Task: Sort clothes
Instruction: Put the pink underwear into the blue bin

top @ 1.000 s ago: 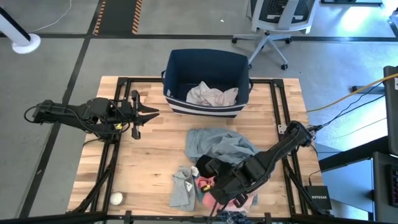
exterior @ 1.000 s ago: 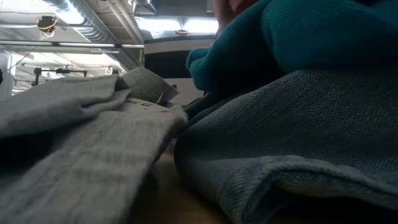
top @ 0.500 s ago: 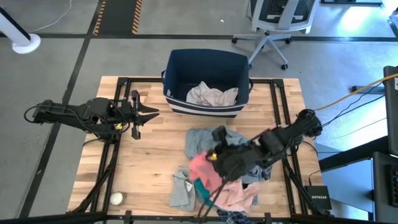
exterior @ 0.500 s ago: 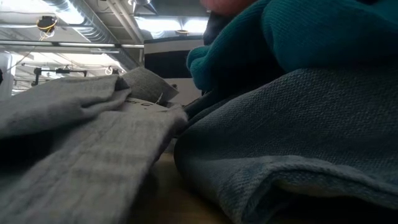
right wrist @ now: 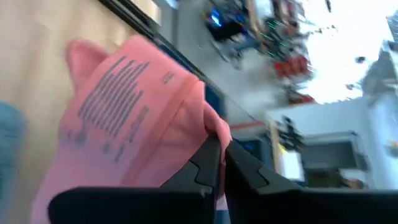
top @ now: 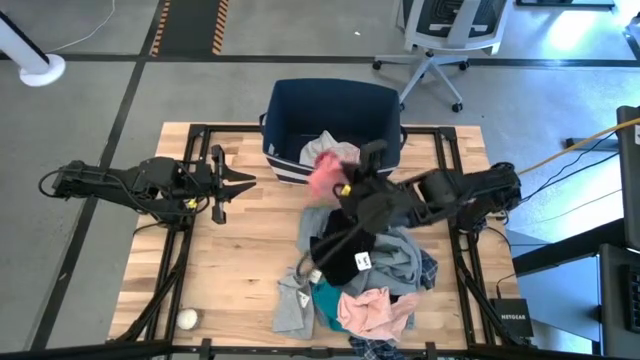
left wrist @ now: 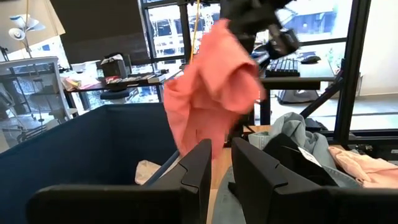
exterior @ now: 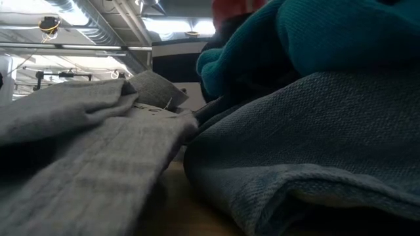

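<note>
My right gripper [top: 342, 182] is shut on a pink garment [top: 322, 170] above the table, just in front of the navy bin [top: 335, 100]. The bin holds a white garment [top: 345, 152]. The other clothes lie in a pile near the table's front edge: black [top: 340, 255], grey-blue [top: 400, 252], pale pink [top: 375, 310], teal [top: 325, 298], light grey [top: 290, 305] and a plaid edge [top: 430, 272]. My left gripper [top: 240, 181] waits at the table's left, its fingers [left wrist: 202, 165] a narrow gap apart with nothing between them. My right gripper pinches a bunched fold of the pink garment [right wrist: 205, 127] between its two fingers. It comes from the table's right, slanting a little downward. The garment [left wrist: 211, 93] hangs slack below the fingers, clear of the table and of the pile.
A small white ball [top: 187, 318] lies at the table's near left corner. Black frame rails [top: 445, 160] run along the table's sides. Bare wood [top: 250, 250] shows between my left gripper and the pile. An office chair [top: 440, 30] stands beyond the bin.
My right gripper has risen from the pile near the front edge and swung toward the far edge and the bin, turning its wrist. The pink garment came with it, first trailing on the pile, now clear. The black garment lies uncovered.
</note>
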